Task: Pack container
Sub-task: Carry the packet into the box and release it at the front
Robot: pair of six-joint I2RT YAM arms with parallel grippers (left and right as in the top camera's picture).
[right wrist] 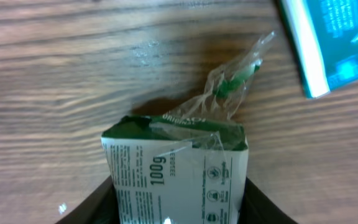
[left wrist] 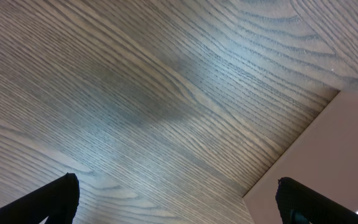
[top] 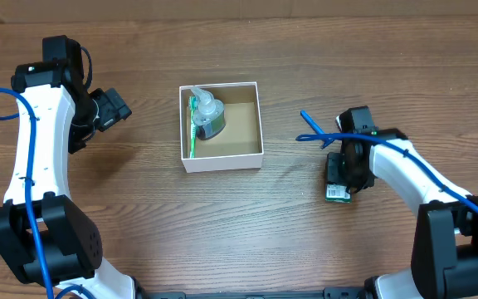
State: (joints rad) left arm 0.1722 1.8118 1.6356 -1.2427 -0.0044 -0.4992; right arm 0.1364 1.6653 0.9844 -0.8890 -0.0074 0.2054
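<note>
**Operator:** Where is the container located?

**Technician:** The container [top: 221, 126] sits upright at mid-table [top: 247, 241], between the two arms. A green toothbrush [top: 192, 124] lies inside it along the wall nearest the left arm. A clear bottle [top: 208, 116] of green liquid lies just beside the toothbrush. The rest of the brown floor is bare.

**Operator:** What is the condition of the left gripper?

**Technician:** The left gripper [top: 113, 110] is released. In its wrist view the two fingers [left wrist: 58, 199] stand wide apart over plain wood with nothing between them. It is off to one side of the container and not touching it.

**Operator:** And the right gripper?

**Technician:** The right gripper [right wrist: 179, 208] is gripping a green-and-white packet [right wrist: 176, 174] and lifting it off the table, well apart from the container. One finger [right wrist: 95, 205] lies against each long side of the packet. The packet is clamped between them.

**Operator:** Are other items near the packet?

**Technician:** The packet's clear film wrapper is twisted at the far end. A teal pack [right wrist: 328, 40] with a white edge lies on the table beyond it, not touching it.
</note>
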